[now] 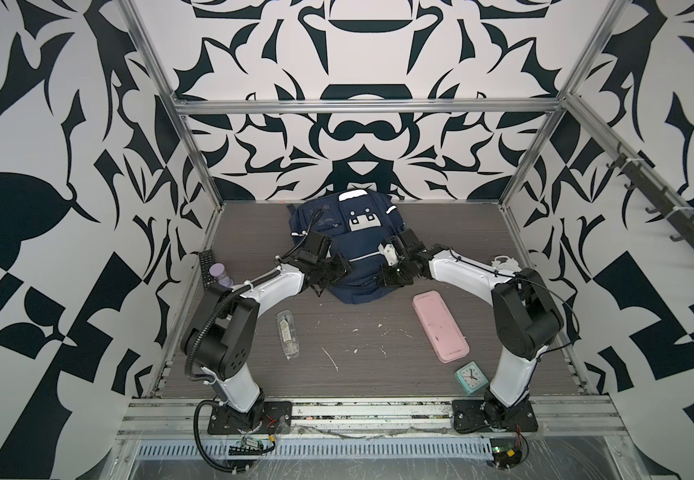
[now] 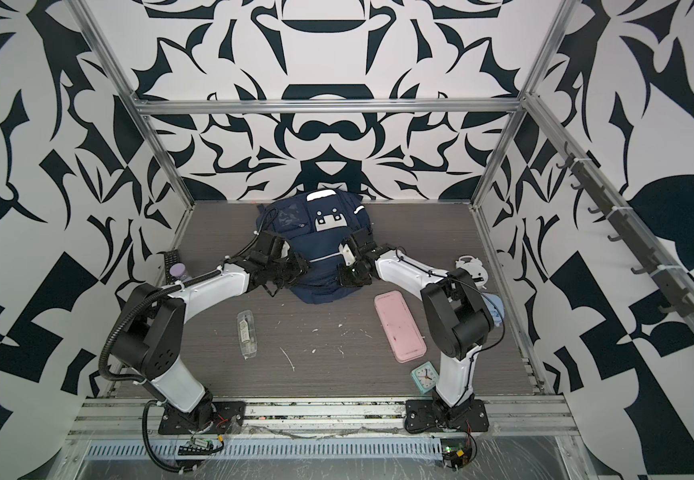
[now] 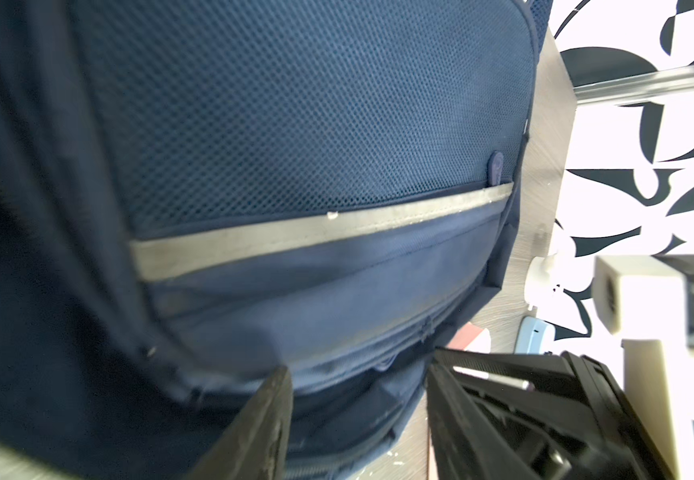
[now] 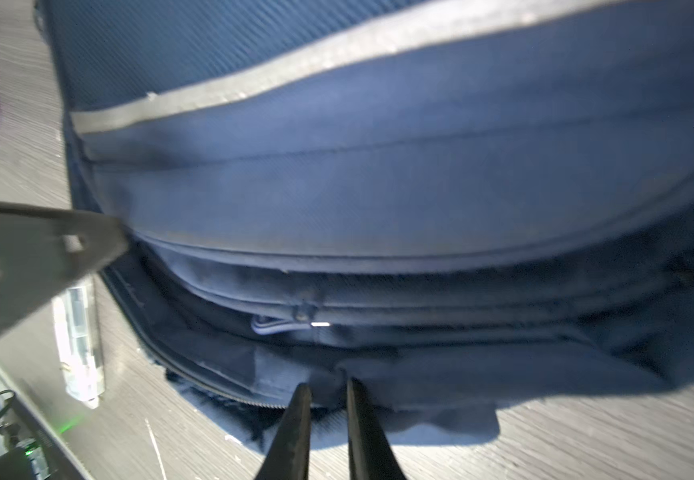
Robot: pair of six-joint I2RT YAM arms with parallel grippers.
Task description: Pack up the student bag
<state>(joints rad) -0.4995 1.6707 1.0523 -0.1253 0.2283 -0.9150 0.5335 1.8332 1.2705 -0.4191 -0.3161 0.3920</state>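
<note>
The student bag [image 1: 351, 232], a navy-blue backpack with grey reflective strips, lies flat at the back middle of the table in both top views. My left gripper [image 1: 329, 283] is at its near left edge and my right gripper [image 1: 387, 276] at its near right edge. In the left wrist view the left gripper [image 3: 358, 386] stands open, jaws wide, with the bag's [image 3: 295, 166] lower edge between them. In the right wrist view the right gripper [image 4: 328, 388] has its jaws only a little apart, tips at the bag's [image 4: 378, 187] bottom hem, close to a zipper pull [image 4: 279, 324].
On the table lie a pink case [image 1: 441, 328], a clear plastic case [image 1: 287, 334], a mint clock [image 1: 471, 377], a black remote [image 1: 206, 266], a purple-lidded jar [image 1: 220, 276] and a white object [image 1: 503, 262]. Metal frame posts and patterned walls enclose the table.
</note>
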